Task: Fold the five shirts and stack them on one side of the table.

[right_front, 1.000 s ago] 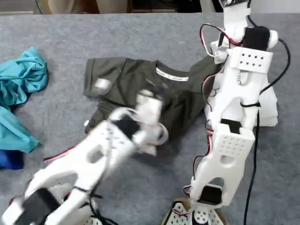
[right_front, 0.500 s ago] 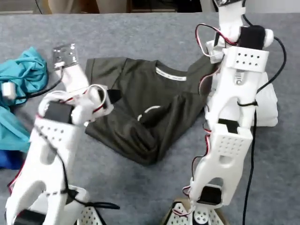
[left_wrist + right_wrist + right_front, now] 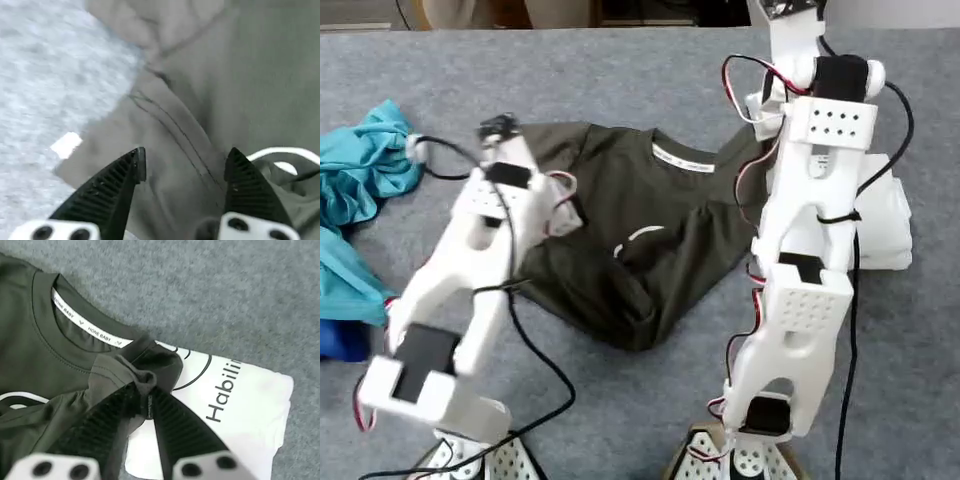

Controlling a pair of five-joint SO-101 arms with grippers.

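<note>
A dark olive shirt [image 3: 620, 200] lies rumpled at mid-table, its lower part bunched into a fold [image 3: 630, 310]. My left gripper [image 3: 187, 165] hangs open just above the olive cloth [image 3: 210, 90], near the shirt's left side [image 3: 560, 212], with nothing between its fingers. My right gripper [image 3: 146, 390] is shut on a pinch of the olive shirt's shoulder [image 3: 145, 367], at the shirt's right end under the right arm [image 3: 815, 130]. A folded white shirt [image 3: 888, 225] with dark print [image 3: 225, 405] lies right beside that pinch. A crumpled teal shirt [image 3: 360, 190] sits at the far left.
A blue cloth [image 3: 338, 340] peeks out at the left edge below the teal shirt. A small white tag [image 3: 66, 144] lies by the olive shirt's hem. Bare grey table [image 3: 620, 70] stretches along the back and at the front between the arm bases.
My left arm swung off the shirt's middle toward the left, then settled over the shirt's left side. The shirt's lower part now lies bunched up. The right arm shifted slightly left, still holding.
</note>
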